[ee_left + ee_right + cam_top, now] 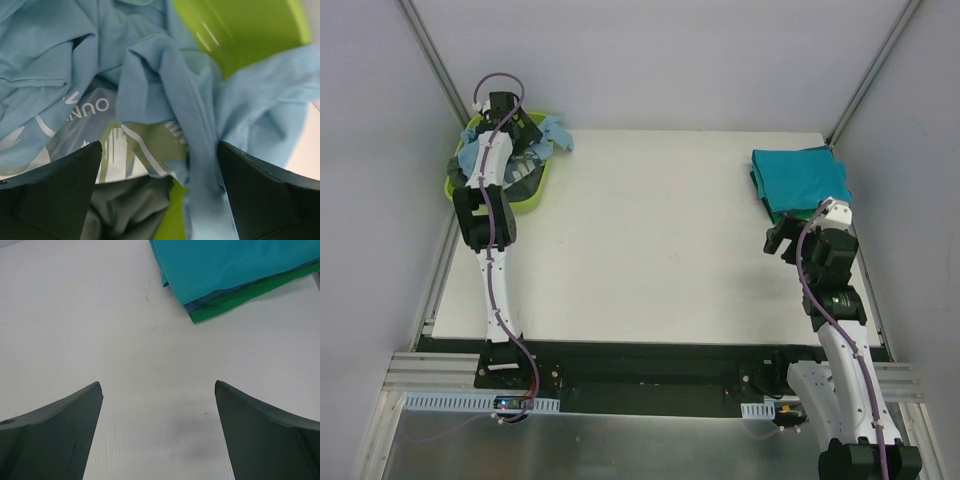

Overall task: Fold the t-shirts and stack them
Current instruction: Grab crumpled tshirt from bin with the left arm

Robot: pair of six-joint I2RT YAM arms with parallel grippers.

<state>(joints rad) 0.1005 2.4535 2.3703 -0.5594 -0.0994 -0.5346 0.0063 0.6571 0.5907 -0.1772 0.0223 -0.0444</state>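
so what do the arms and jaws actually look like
The left arm and right arm are both slim white links with chunky black joints, each with a purplish cable running along it. The jaws are dark, matte wedges.

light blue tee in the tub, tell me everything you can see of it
The light blue t-shirt is soft, thin cloth, unfolded and crumpled in deep creases. White print shows partly among the folds, too bunched to read. It lies heaped in the lime-green tub, over a dark grey shirt, one part draped across the tub's rim toward the table. The left gripper hangs open above it; whether it touches the cloth is unclear.
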